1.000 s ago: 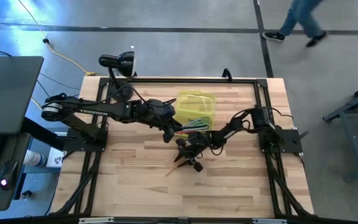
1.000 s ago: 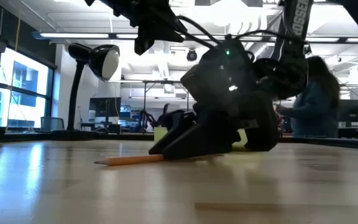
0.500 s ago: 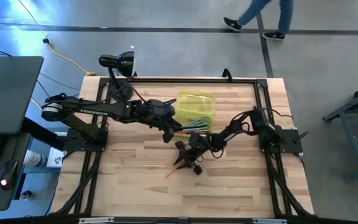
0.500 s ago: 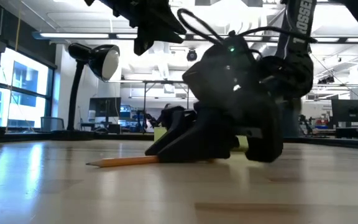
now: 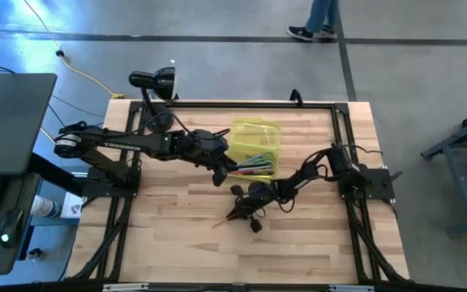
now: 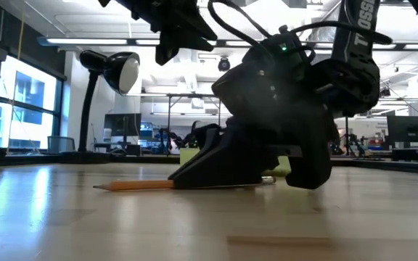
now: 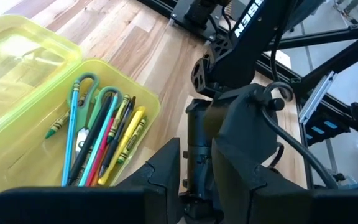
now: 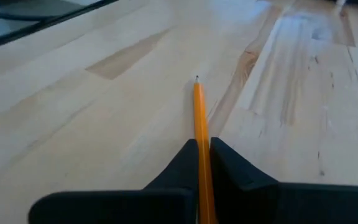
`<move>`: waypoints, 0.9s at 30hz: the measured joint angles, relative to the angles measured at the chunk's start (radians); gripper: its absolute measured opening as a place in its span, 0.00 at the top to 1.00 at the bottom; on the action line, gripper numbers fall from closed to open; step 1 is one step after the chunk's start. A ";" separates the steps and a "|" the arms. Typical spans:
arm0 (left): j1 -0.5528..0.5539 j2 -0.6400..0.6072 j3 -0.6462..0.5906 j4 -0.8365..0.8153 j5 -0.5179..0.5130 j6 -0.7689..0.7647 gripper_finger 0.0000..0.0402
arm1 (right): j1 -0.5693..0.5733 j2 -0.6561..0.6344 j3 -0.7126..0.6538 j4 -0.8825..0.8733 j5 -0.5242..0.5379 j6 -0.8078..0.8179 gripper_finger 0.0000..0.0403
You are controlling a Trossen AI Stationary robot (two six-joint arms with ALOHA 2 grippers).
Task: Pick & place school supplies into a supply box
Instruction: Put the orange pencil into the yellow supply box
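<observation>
An orange pencil [image 8: 197, 106] lies on the wooden table [image 5: 314, 243], its sharpened tip toward the left near side [image 5: 217, 223]. My right gripper [image 8: 202, 144] is low on the table and shut on it [image 5: 239, 214]. The supply box [image 5: 255, 161], a yellow-green tray with its lid [image 5: 258, 130] folded open, holds several pens and pencils and green-handled scissors [image 7: 95, 134]. My left gripper [image 5: 220, 173] hangs above the table just left of the box, open with nothing between its fingers. My right gripper pinches the pencil's shaft [image 8: 201, 138] between its two fingers, behind the middle, with the pointed front part sticking out ahead. The fingers come slanting down from the table's right and lie along the pencil. The pencil lies flat on the table [image 6: 133, 185].
A black desk lamp [image 5: 154, 79] stands at the far left corner. A black frame [image 5: 331, 109] runs along the table's far edge and sides. Bare wood lies near and left of the pencil. A person walks on the floor beyond the table [image 5: 319, 16].
My right gripper has sunk a little, gone toward the table's left near side, and shut on the pencil. The pencil has slid a short way along the table toward the left, still lying flat.
</observation>
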 joint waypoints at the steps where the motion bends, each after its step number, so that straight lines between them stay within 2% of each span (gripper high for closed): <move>1: 0.000 0.000 0.000 -0.001 0.000 -0.008 0.70 | 0.005 0.000 0.000 0.015 0.006 0.015 0.98; 6: 0.000 0.000 0.000 -0.001 0.016 -0.012 0.70 | 0.016 -0.025 0.003 0.032 0.028 0.151 0.98; 11: 0.000 -0.017 0.001 0.006 -0.030 -0.012 0.70 | 0.010 -0.111 -0.002 -0.045 0.065 0.156 0.99; 14: 0.000 -0.041 0.001 -0.007 -0.050 -0.011 0.70 | -0.005 -0.189 -0.003 -0.136 0.143 0.144 0.99; 20: 0.000 -0.092 0.001 -0.003 -0.052 0.008 0.70 | -0.030 -0.367 -0.002 -0.441 0.309 0.051 0.99; 27: 0.000 -0.114 0.001 -0.030 -0.053 0.019 0.70 | -0.094 -0.553 -0.001 -0.646 0.454 -0.013 0.99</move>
